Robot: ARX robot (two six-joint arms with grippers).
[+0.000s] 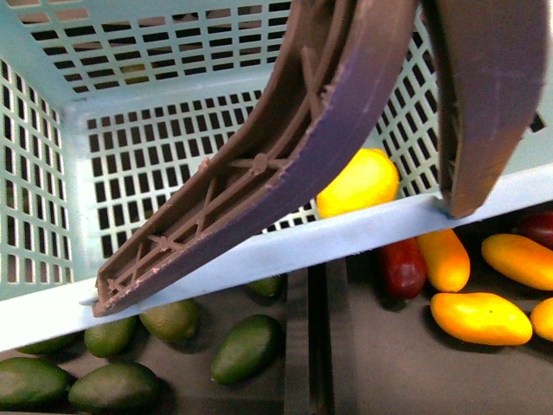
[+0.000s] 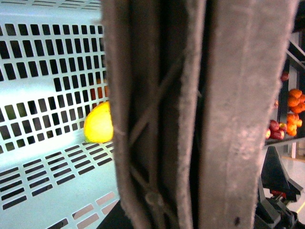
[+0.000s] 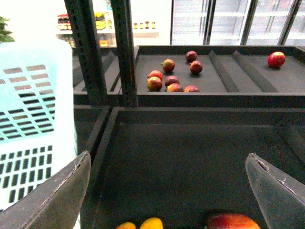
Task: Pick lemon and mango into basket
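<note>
R pincer (image 3: 164, 191) wide apart over dark tray (image 3: 190, 157); L pincer not in any view; lemon (image 1: 359, 181) in basket (image 1: 259, 251).
Front: lemon behind rim, under handle (image 1: 328, 112); mangoes (image 1: 480, 317) outside, avocados (image 1: 246, 346) too. L wrist: handle fills view, lemon on basket floor beyond. R wrist: fingers (image 3: 52, 200) spread; basket wall just outside one finger, yellow fruit (image 3: 151, 223) between them.

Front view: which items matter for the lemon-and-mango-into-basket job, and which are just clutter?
Job:
- pale yellow oval lemon, already inside the basket
- elongated orange-yellow mangoes, on the shelf outside the basket
- light turquoise slotted plastic basket

Lying about:
- dark green oval fruits, on the shelf below the basket
- dark red elongated fruit, beside the mangoes
</note>
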